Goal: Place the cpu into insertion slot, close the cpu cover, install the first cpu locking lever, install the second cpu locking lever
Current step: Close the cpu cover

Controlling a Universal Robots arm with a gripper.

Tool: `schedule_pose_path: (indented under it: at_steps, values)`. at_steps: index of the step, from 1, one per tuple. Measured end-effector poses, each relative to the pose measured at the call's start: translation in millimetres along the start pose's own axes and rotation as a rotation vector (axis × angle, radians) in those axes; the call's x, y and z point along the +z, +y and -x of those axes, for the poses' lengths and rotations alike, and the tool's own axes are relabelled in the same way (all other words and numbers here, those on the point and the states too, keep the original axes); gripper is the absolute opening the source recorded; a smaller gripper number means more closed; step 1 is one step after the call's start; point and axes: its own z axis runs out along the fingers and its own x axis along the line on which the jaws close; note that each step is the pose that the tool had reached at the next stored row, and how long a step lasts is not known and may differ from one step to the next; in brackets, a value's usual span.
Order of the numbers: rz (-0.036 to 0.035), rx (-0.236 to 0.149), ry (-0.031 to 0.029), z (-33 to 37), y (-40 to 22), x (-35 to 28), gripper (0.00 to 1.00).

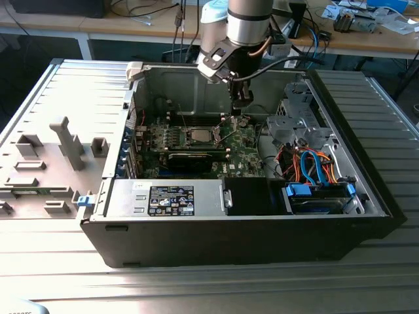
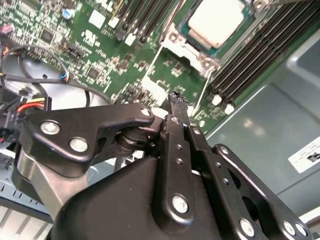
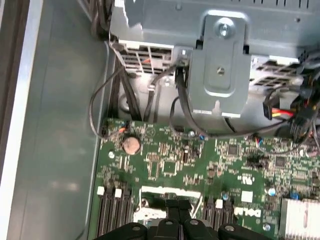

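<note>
Black tool (image 1: 240,115), tips pressed together, points down just beside the insertion slot (image 1: 198,135).

The cpu (image 2: 216,21) top is matt pale metal; the claw (image 2: 176,100) is smooth, faintly glossy black; the computer case (image 1: 190,85) is dull grey sheet metal.
</note>
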Motion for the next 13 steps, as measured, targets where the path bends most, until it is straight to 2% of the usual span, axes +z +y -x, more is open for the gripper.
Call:
schedule_pose_path:
  at_steps: [3, 8, 10, 12, 13]
  values:
    - [-0.0022, 0.0, 0.0006, 0.8, 7.3, 1.0, 0.11]
    - [-0.0056, 0.0, 0.0008, 1.7, 14.5, 3.0, 0.11]
    - [-0.0151, 0.0, 0.0017, 2.2, 19.0, 4.1, 0.11]
    - [-0.0288, 0.0, 0.0026, 2.8, 23.5, 4.5, 0.11]
    - [-0.0379, 0.0, 0.0038, 3.2, 26.8, 4.8, 0.11]
